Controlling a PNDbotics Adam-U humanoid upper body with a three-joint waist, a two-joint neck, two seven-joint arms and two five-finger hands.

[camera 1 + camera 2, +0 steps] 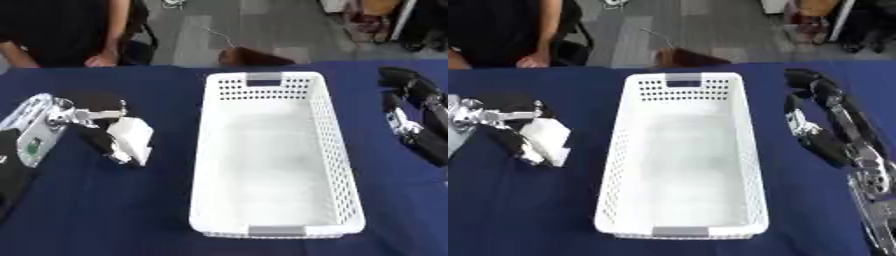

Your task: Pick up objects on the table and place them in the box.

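A long white perforated basket (337, 150) lies lengthwise in the middle of a table under a dark blue cloth (105, 210), and nothing shows inside it. To the basket's left, the left hand (98, 131) comes in from the left edge on a silver and black forearm, the wrist bent so the fingers point down and toward the basket. Those dark fingers are curled around a white block-shaped object (131, 137), which sits low over the cloth just beside the basket's left wall; whether it touches the cloth cannot be told. On the other side, the right hand (815, 120) shows best in the right eye view, reaching up along the basket's right side with the forearm running off the lower right corner. Its fingers stretch out, relaxed, holding nothing, apart from the basket's wall.
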